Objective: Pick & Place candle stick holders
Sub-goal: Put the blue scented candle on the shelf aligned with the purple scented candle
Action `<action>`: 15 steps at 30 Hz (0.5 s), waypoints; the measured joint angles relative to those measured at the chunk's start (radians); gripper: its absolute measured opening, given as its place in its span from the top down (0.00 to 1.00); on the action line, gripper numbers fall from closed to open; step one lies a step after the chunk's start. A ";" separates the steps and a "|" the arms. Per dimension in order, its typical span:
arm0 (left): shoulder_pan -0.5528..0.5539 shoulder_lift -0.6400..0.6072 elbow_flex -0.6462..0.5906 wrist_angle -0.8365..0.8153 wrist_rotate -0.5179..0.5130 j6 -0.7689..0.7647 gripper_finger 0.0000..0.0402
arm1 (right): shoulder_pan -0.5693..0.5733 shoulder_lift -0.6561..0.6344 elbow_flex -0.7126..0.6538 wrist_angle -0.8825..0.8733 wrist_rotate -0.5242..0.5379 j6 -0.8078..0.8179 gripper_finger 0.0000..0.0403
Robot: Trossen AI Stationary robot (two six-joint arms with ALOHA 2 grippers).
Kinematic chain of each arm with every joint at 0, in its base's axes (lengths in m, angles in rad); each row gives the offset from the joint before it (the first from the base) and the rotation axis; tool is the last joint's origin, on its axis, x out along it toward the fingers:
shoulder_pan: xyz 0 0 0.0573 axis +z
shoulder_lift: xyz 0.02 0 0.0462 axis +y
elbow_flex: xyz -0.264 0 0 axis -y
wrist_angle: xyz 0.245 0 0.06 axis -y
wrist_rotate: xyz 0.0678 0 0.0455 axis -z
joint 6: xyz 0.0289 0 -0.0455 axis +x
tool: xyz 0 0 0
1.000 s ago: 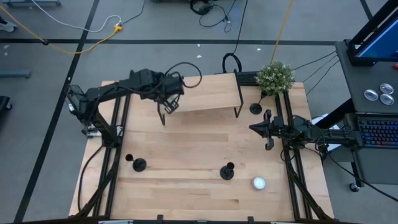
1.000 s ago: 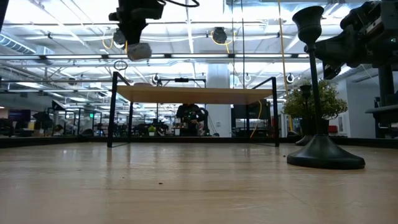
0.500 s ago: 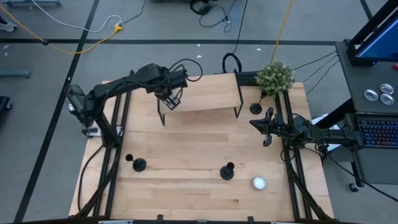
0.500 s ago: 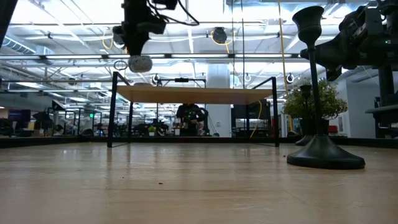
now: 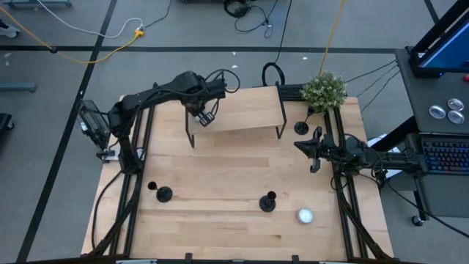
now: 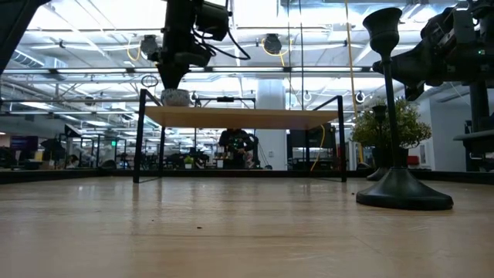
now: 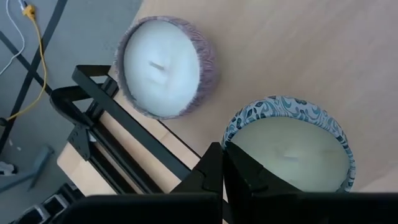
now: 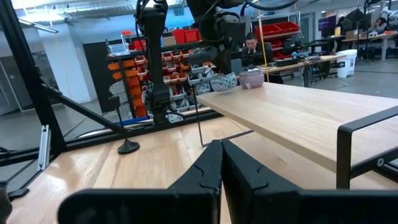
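Three black candlestick holders stand on their round bases on the table: one at the near left (image 5: 163, 193), one near the middle (image 5: 268, 202), which is large in the low view (image 6: 397, 185), and one at the far right (image 5: 301, 127). My left gripper (image 5: 204, 117) is shut on a blue-patterned tin candle (image 7: 289, 146) over the left end of a low wooden shelf (image 5: 234, 110). A purple-rimmed candle (image 7: 165, 65) sits on the shelf beside it. My right gripper (image 5: 300, 148) is shut and empty at the table's right side. My left gripper holds the blue-patterned candle by its rim (image 7: 231, 132), with the fingers coming from above and pointing down. The candle hangs tilted below the fingertips (image 6: 176, 96), at the shelf top. I cannot tell whether its bottom touches the shelf.
A white tealight (image 5: 305, 215) lies near the table's front right. A potted plant (image 5: 324, 91) stands at the far right corner. The shelf's black legs (image 6: 140, 135) stand across the far half of the table. Bare wood lies between the shelf and the holders.
My left gripper has carried the patterned candle toward the table's far edge and down, from well above the shelf to the level of its top, beside the purple-rimmed candle. It has stayed shut on the candle.
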 joint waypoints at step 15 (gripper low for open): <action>0.005 0.000 0.000 0.000 0.045 0.017 0.98 | 0.000 0.000 0.000 0.000 0.000 0.000 1.00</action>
